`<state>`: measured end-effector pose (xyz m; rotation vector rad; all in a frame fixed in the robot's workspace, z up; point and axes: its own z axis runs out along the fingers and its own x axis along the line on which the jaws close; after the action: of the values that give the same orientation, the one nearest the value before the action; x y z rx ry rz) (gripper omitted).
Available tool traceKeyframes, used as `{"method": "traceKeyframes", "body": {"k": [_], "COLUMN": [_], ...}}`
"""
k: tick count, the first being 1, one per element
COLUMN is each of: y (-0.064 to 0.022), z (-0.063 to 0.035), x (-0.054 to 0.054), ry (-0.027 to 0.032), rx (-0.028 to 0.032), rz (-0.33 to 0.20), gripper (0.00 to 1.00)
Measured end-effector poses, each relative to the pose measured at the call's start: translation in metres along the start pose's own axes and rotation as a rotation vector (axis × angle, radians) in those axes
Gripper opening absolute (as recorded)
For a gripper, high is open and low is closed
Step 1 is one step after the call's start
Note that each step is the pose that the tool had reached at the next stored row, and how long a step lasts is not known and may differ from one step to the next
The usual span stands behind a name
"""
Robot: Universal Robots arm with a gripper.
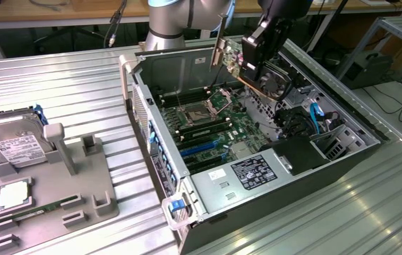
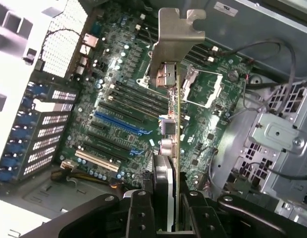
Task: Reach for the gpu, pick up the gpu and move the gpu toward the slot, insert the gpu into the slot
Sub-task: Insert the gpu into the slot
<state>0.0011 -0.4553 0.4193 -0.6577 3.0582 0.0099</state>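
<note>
My gripper (image 1: 261, 42) is shut on the gpu (image 1: 257, 71) and holds it in the air over the far part of the open computer case. The card hangs tilted, its black fan facing the exterior view's right and its silver bracket (image 1: 219, 53) toward the back wall of the case. In the wrist view the gpu (image 2: 176, 124) shows edge-on between my fingers (image 2: 138, 213), bracket (image 2: 176, 34) farthest from me. The blue slot (image 1: 204, 146) (image 2: 119, 123) lies on the green motherboard below, apart from the card, with nothing in it.
Inside the case are the processor socket (image 1: 199, 112), black memory sockets (image 2: 136, 96), a silver labelled box (image 1: 254, 172) and blue cables (image 1: 314, 119). On the exterior view's left a grey fixture (image 1: 52, 186) holds a hard drive (image 1: 16, 141), a processor (image 1: 14, 194) and a memory stick (image 1: 34, 211).
</note>
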Motion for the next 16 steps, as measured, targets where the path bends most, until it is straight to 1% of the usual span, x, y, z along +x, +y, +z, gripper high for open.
{"method": "traceKeyframes", "body": {"k": [16], "y": [0.0], "z": [0.0], "x": [0.0], "ry": [0.001], "rx": [-0.0044], "rz": [-0.302], "gripper": [0.28]}}
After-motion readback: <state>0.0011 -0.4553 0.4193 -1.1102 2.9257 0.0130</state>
